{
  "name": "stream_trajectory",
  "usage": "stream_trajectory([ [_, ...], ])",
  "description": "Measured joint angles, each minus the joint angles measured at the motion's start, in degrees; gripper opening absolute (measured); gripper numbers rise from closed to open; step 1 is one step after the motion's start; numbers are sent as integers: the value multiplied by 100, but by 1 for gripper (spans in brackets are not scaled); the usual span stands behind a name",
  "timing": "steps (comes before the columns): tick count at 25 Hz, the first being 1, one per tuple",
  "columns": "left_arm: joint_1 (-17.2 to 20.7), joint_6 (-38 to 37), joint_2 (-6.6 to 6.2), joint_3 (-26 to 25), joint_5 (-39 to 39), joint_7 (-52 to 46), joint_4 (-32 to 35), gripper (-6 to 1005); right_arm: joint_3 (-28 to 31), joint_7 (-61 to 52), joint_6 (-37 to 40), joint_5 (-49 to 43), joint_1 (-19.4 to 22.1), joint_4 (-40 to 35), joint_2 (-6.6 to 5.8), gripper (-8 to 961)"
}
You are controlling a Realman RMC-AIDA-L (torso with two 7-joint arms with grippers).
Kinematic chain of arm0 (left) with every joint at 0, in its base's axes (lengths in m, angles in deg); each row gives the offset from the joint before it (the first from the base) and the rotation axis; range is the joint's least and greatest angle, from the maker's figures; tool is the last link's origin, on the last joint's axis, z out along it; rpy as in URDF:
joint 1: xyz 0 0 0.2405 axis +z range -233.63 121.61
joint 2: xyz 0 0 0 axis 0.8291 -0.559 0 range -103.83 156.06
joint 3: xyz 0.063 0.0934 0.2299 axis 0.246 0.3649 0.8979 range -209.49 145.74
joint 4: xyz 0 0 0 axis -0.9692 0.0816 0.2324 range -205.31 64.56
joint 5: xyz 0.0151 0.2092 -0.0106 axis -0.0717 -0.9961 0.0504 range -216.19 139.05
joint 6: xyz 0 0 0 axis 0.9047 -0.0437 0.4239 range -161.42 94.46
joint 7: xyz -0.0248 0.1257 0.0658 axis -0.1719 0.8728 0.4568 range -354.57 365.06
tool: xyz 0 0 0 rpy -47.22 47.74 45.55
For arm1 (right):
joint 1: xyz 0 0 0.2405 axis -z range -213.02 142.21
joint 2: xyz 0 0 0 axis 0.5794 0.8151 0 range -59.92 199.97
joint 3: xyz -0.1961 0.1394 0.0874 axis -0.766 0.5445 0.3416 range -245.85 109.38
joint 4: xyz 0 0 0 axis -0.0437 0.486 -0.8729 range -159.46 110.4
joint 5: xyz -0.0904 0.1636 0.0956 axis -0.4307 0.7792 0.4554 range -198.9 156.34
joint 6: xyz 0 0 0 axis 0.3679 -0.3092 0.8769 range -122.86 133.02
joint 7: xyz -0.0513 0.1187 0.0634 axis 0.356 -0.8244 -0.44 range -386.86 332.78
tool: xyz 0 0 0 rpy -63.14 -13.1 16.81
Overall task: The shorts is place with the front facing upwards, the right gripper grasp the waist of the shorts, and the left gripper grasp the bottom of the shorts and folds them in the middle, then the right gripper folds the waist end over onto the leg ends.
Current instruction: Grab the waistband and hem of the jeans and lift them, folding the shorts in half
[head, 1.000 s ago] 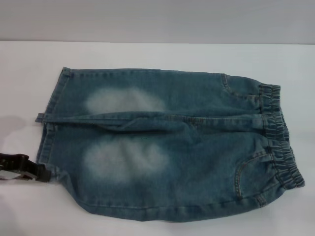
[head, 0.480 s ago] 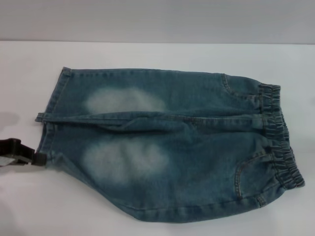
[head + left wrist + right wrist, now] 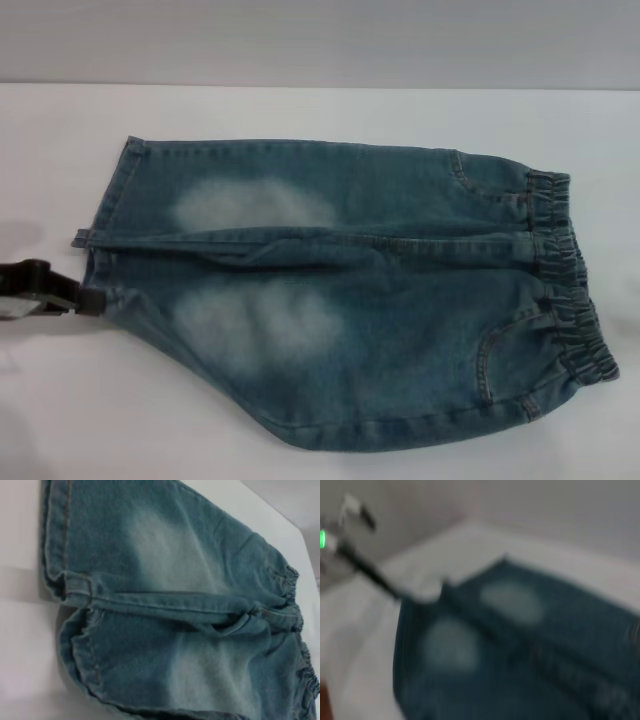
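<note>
Blue faded denim shorts (image 3: 350, 290) lie flat, front up, on our white desk (image 3: 300, 110), with the gathered elastic waist (image 3: 570, 290) toward our right and the stitched leg hems, the bottom (image 3: 105, 230), toward our left. Our black two-fingered left gripper (image 3: 85, 300) reaches in low from the left edge, pinched on the corner of the nearer leg hem, so we judge only the first grasp is made and both folds remain. Our right gripper shows in no view, and the waist lies ungrasped.
</note>
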Motion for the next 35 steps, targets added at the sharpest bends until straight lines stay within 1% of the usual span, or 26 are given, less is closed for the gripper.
stream_trajectory([
  [4,-13,0,4,0,21,-9,0,23,-359,-79,-3,-767,-211,-25,-2,604],
  [5,-43,29,20,-3,130,-28,-2,23,-440,-109,-21,-928,-259,-11,0,604],
  [6,-43,29,20,-3,130,-28,-2,23,-529,-144,-61,-1148,-317,3,18,604],
  [8,-58,44,29,-3,148,-30,-2,23,-653,-180,-150,-1514,-410,12,88,603],
  [13,-84,69,45,-14,269,-46,-2,24,-806,-271,-571,-2356,-602,54,378,601],
  [14,-85,75,48,-14,273,-46,-2,24,-806,-271,-571,-2356,-602,54,378,601],
  [15,-85,81,54,-14,274,-47,-2,24,-869,-281,-727,-2507,-647,144,450,601],
  [16,-85,85,60,-14,274,-47,-2,24,-912,-283,-826,-2563,-680,240,491,600],
  [20,-85,90,80,-13,278,-49,-2,24,-985,-284,-997,-2597,-735,444,568,599],
  [25,-86,92,95,-12,278,-50,-3,24,-1014,-268,-1082,-2601,-753,493,692,597],
  [35,-64,92,147,3,278,-38,-2,25,-1247,-269,-1216,-2593,-817,587,817,594],
])
